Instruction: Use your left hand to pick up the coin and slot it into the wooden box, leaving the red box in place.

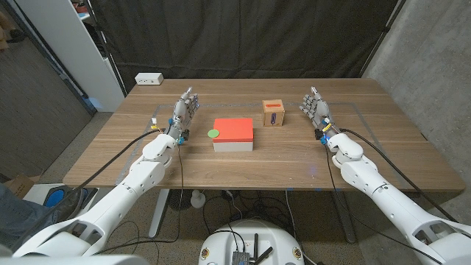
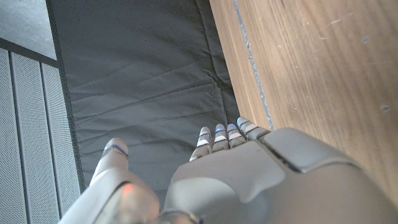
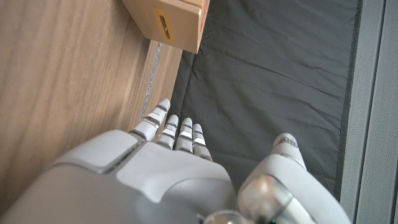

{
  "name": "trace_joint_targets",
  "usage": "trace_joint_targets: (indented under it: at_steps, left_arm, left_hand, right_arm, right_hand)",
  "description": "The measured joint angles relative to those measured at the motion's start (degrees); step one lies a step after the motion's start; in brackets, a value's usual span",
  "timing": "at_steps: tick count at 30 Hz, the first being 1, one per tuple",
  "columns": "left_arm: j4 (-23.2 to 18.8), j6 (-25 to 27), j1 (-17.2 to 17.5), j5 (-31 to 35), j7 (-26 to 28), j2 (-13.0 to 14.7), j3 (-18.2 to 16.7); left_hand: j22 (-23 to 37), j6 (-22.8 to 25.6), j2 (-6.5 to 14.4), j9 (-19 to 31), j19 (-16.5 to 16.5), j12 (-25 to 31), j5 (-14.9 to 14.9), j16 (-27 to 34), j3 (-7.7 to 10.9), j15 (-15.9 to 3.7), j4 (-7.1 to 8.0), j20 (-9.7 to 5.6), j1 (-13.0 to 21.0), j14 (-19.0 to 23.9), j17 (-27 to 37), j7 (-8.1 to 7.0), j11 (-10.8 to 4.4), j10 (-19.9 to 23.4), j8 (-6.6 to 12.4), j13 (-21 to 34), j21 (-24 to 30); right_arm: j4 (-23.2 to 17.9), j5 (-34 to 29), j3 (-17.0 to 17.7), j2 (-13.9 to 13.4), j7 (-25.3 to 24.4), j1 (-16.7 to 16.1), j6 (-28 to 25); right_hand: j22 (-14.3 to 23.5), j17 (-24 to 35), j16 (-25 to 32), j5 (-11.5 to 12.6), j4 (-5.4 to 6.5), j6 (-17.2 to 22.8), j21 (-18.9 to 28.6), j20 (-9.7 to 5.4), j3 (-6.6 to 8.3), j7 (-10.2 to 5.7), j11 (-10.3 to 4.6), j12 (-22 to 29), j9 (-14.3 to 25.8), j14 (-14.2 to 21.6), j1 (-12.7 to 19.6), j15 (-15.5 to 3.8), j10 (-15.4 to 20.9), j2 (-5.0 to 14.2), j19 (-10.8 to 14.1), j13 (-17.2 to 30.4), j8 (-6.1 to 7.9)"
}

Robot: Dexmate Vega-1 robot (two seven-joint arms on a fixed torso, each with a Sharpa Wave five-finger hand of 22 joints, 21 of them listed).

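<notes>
Coin [image 1: 213, 133] sits on the red box's [image 1: 237, 130] left edge, mid-table, just right of the left hand [image 1: 184, 112]. Both hands empty, fingers apart; right hand [image 1: 317, 107] just right of the wooden box [image 1: 274, 113].

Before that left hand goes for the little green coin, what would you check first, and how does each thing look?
1. Left hand holds nothing, fingers apart: ok.
2. Coin lies in the open on the red box, near its left edge: ok.
3. Slot of the wooden box unblocked: ok.
4. Right hand stands apart from the wooden box: ok.
5. Coin lifts off without shifting the red box: cannot tell.
</notes>
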Motion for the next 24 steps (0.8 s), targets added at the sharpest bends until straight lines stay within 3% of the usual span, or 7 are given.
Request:
trace_joint_targets:
  at_steps: [8, 11, 14, 18, 21, 24]
  left_arm:
    - [0.1, -0.1, 0.5, -0.4, -0.4, -0.1, 0.0]
    - [0.0, -0.1, 0.7, -0.4, -0.4, 0.0, 0.0]
    - [-0.4, -0.1, 0.9, -0.5, -0.3, 0.2, -0.1]
    - [-1.4, 1.0, 1.4, -0.9, 0.7, 0.4, -0.3]
    - [-2.3, 1.8, 1.7, -1.1, 1.5, 0.6, -0.5]
    - [-3.6, 3.4, 2.2, -1.3, 2.8, 1.0, -0.6]
  left_hand:
    - [0.0, 0.5, 0.0, 0.0, 0.0, 0.2, 0.0, 0.2, 0.07, -0.08, -0.07, 0.01, 0.0, 0.3, 0.0, 0.14, -0.22, 0.2, 0.00, 0.0, 0.4]
    - [0.0, 1.1, 0.0, 0.0, 0.4, 0.6, 0.0, 0.4, 0.07, 0.22, -0.07, -0.06, 0.0, 1.7, 0.0, -0.50, -0.38, 1.3, 0.44, 0.0, 0.5]
    - [0.0, 2.0, 0.5, 0.0, 1.9, 1.1, 0.0, 0.8, 0.06, 0.82, -0.07, 2.31, 0.5, 3.2, 0.0, -1.21, -0.26, 3.2, 0.44, 0.0, 1.0]
    - [0.4, 4.1, 0.9, 0.0, 6.9, 2.9, 0.0, 2.5, 0.06, 1.37, -0.07, 4.85, 0.9, 10.0, 0.2, -1.60, -0.47, 9.1, 0.44, 0.1, 2.8]
    - [0.9, 6.1, 1.7, 0.2, 13.8, 4.5, 0.0, 4.6, 0.06, 0.57, -0.07, 5.91, 0.9, 19.1, 0.5, -1.57, -0.71, 15.8, 0.44, 0.4, 5.1]
    - [1.6, 8.1, 1.7, 0.3, 20.3, 5.9, 0.0, 6.9, 0.06, -0.71, -0.06, 6.01, 0.9, 28.0, 0.9, -1.61, -1.20, 21.7, 0.74, 0.7, 7.7]
  right_arm:
    - [-1.1, 0.2, 0.2, 0.3, -1.3, -1.3, 0.3]
    - [-1.7, 0.2, 0.3, 0.3, -1.8, -1.8, 0.3]
    - [-2.3, 0.2, 0.4, 0.3, -2.2, -2.2, 0.4]
    - [-3.2, 0.1, 0.5, 0.1, -3.0, -2.9, 0.4]
    - [-3.7, 0.0, 0.6, 0.1, -3.3, -3.3, 0.4]
    - [-4.1, -0.1, 0.6, 0.1, -3.8, -3.7, 0.4]
  right_hand:
    - [0.0, 0.0, 0.0, 0.0, 0.00, 0.0, 0.0, 0.00, 0.00, 0.00, 0.00, 0.0, 0.0, 0.0, 0.0, 0.01, 0.0, 0.00, 0.0, 0.0, 0.22]
    - [0.0, 0.0, 0.0, 0.2, 0.00, 0.0, 0.0, 0.00, 0.00, 0.00, 0.00, 0.0, 0.0, 0.0, 0.0, 0.01, 0.0, 0.00, 0.0, 0.1, 0.22]
    - [0.0, 0.0, 0.0, 0.2, 0.00, 0.0, 0.0, 0.00, 0.00, 0.00, 0.22, 0.0, 0.0, 0.0, 0.0, 0.01, 0.2, 0.01, 0.0, 0.3, 0.22]
    - [0.0, 0.0, 0.0, 0.2, -0.23, 0.0, 0.0, 0.32, 0.22, 0.00, 0.22, 0.0, 0.0, 0.0, 0.3, 0.01, 0.2, 0.31, 0.3, 0.3, 0.22]
    - [0.0, 0.0, 0.0, 0.2, -0.23, 0.0, 0.0, 0.31, 0.22, 0.00, 0.22, 0.0, 0.0, 0.0, 0.3, 0.01, 0.2, 0.31, 0.3, 0.3, 0.22]
    - [0.0, 0.0, 0.0, 0.2, -0.23, 0.0, 0.0, 0.31, 0.22, 0.00, 0.22, 0.0, 0.0, 0.0, 0.3, 0.01, 0.2, 0.31, 0.3, 0.3, 0.22]
